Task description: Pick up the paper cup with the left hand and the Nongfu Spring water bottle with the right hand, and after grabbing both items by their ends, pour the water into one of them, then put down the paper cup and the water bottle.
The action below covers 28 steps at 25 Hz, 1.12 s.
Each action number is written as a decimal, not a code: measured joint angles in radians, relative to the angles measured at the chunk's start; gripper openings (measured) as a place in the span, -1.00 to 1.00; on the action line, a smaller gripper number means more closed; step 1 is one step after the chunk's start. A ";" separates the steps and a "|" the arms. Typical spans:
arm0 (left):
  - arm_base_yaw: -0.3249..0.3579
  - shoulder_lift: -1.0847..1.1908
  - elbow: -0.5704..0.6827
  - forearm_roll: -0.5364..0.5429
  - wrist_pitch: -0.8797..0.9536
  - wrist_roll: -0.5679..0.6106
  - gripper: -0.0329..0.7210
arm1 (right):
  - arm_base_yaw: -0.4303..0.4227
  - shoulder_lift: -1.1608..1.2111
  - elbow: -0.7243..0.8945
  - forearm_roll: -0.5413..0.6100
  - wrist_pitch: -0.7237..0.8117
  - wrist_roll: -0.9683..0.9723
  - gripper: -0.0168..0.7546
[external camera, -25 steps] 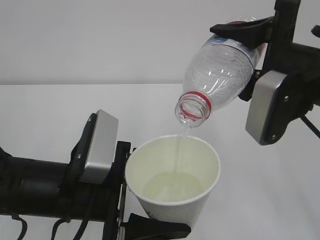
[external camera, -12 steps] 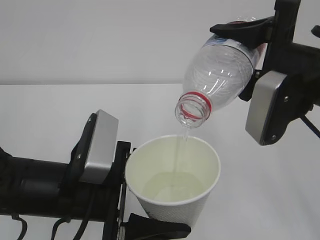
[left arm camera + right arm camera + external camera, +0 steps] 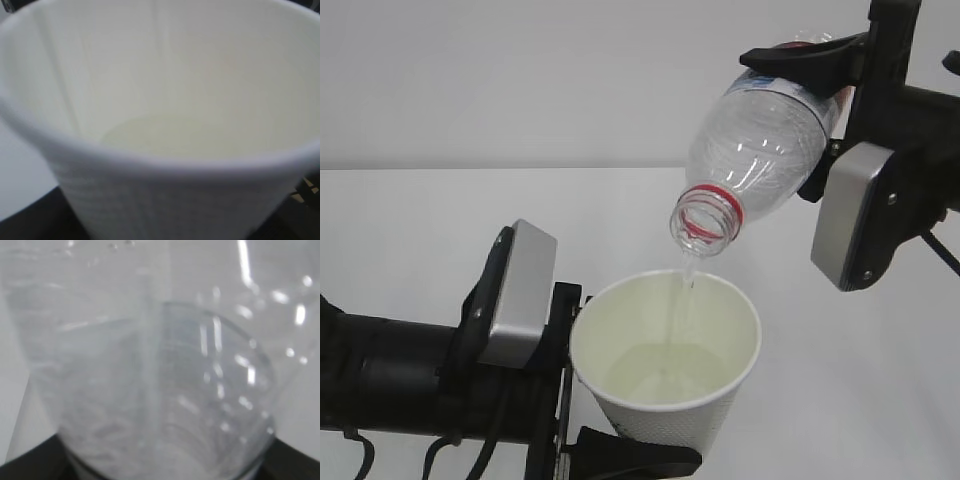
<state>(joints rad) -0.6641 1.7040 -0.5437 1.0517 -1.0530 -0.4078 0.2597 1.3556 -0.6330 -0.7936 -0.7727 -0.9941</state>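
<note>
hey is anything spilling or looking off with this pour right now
Nothing stands out. The bottle is tipped mouth-down in the right gripper, and a thin stream of water falls inside the rim of the cup held by the left gripper. No water shows on the table.

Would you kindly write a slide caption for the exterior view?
Tilted Nongfu Spring water bottle pours water into the paper cup.

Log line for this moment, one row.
phase: pouring | left end effector: holds paper cup | right end effector: holds tilted water bottle | water: streaming into cup
</note>
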 joint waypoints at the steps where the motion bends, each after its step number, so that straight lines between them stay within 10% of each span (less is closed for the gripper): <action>1: 0.000 0.000 0.000 0.000 0.000 0.000 0.53 | 0.000 0.000 0.000 0.000 0.000 0.000 0.21; 28: 0.000 0.000 0.000 0.000 0.000 0.000 0.53 | 0.000 0.000 0.000 0.000 -0.013 -0.012 0.21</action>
<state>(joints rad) -0.6641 1.7040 -0.5437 1.0517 -1.0530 -0.4078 0.2597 1.3556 -0.6330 -0.7936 -0.7854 -1.0062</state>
